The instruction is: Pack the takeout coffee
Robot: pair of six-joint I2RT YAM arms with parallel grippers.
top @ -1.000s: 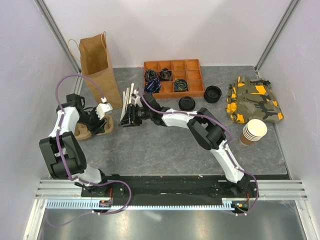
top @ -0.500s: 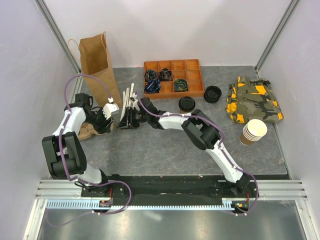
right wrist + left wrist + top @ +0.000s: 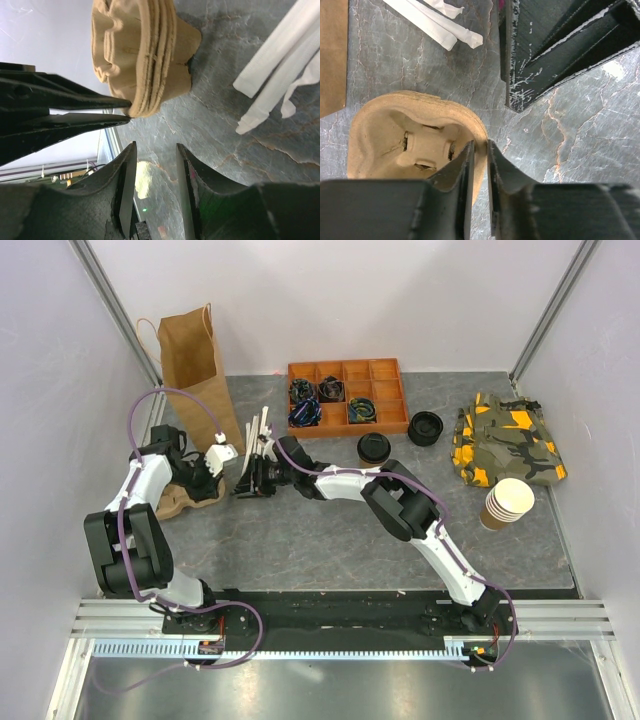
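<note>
The takeout coffee point(image 3: 373, 447), a tan cup with a black lid, stands on the table in front of the orange tray. My left gripper point(image 3: 205, 480) is shut on the rim of a stack of tan pulp cup carriers point(image 3: 183, 498). In the left wrist view its jaws point(image 3: 480, 150) pinch the edge of the carrier point(image 3: 415, 140). My right gripper point(image 3: 243, 480) is open and empty just right of the carriers. In the right wrist view it point(image 3: 155, 155) faces the tilted carrier stack point(image 3: 142, 55) and the left fingers point(image 3: 65, 107).
A brown paper bag point(image 3: 190, 355) stands at the back left. White wrapped straws point(image 3: 256, 432) lie beside it. There is an orange compartment tray point(image 3: 347, 397), a stack of black lids point(image 3: 425, 427), a camouflage cloth point(image 3: 505, 442) and nested tan cups point(image 3: 506, 503) at the right.
My left gripper has shifted slightly right and back with the carrier edge in it. My right gripper has moved left, closer to the carriers.
</note>
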